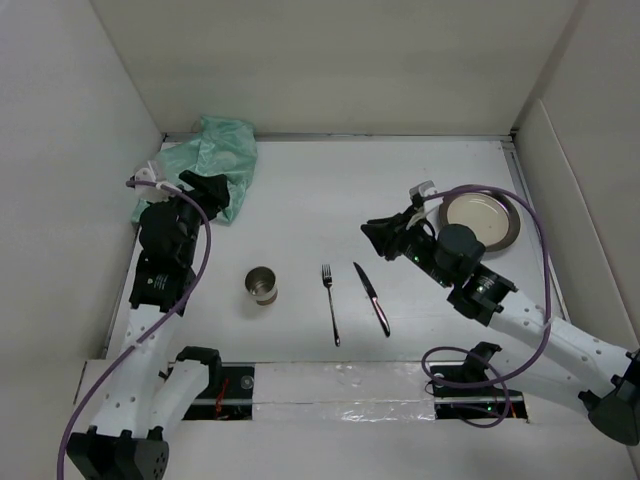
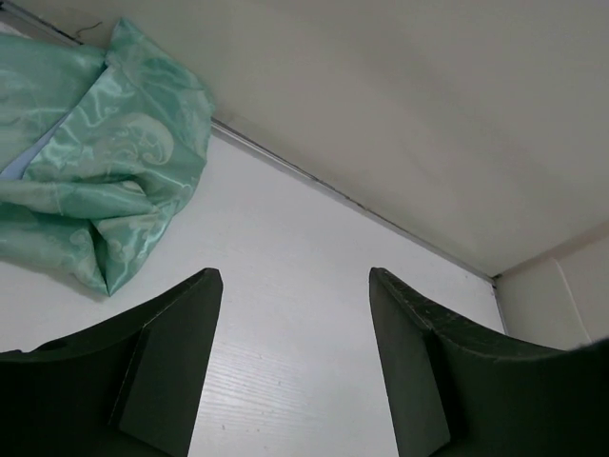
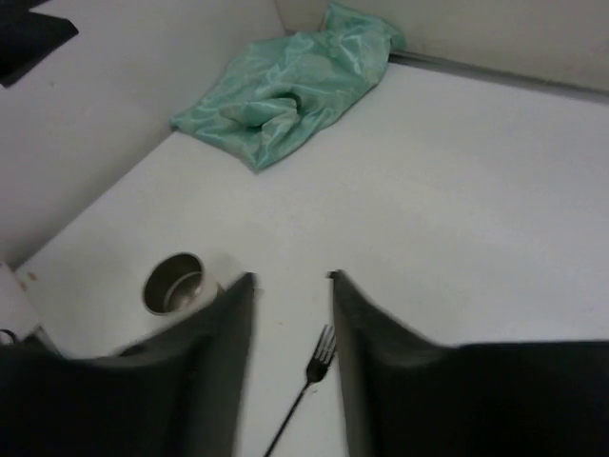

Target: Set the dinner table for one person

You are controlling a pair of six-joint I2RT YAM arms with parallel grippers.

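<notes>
On the white dinner table (image 1: 320, 190) a metal cup (image 1: 262, 285) stands at the near left, with a fork (image 1: 330, 303) and a knife (image 1: 371, 297) lying side by side to its right. A round metal plate (image 1: 481, 222) lies at the right. A crumpled green cloth (image 1: 206, 160) lies in the far left corner. My left gripper (image 1: 217, 196) is open and empty beside the cloth (image 2: 95, 200). My right gripper (image 1: 381, 236) is nearly closed and empty above the table, left of the plate; its view shows the fork (image 3: 303, 386) and cup (image 3: 173, 283) below.
White panels wall the table on the left, back and right. A purple cable loops over the right arm near the plate. The table's front edge has a taped strip with wiring.
</notes>
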